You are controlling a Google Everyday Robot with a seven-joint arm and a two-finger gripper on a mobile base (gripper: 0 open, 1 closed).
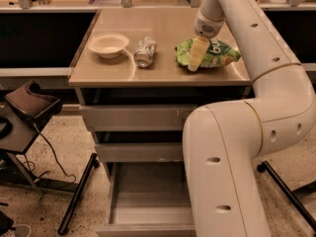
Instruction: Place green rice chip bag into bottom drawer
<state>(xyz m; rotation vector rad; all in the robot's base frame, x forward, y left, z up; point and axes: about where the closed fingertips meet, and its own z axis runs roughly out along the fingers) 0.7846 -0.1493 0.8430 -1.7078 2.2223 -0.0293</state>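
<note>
Warm light is cast from above, and soft glare is seen on the tabletop (163, 33). The claw (195, 62), over the green bag (220, 54), is brightly lit.

one bowl (108, 45), one can (145, 51), three drawers (148, 215), one tool (194, 66) at one green bag (220, 54).

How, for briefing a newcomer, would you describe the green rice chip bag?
Find the drawer cabinet's tan top. At its right end, under the gripper, lies the green rice chip bag: crinkly bright green, unlike the silver can and pale bowl to its left.
</note>
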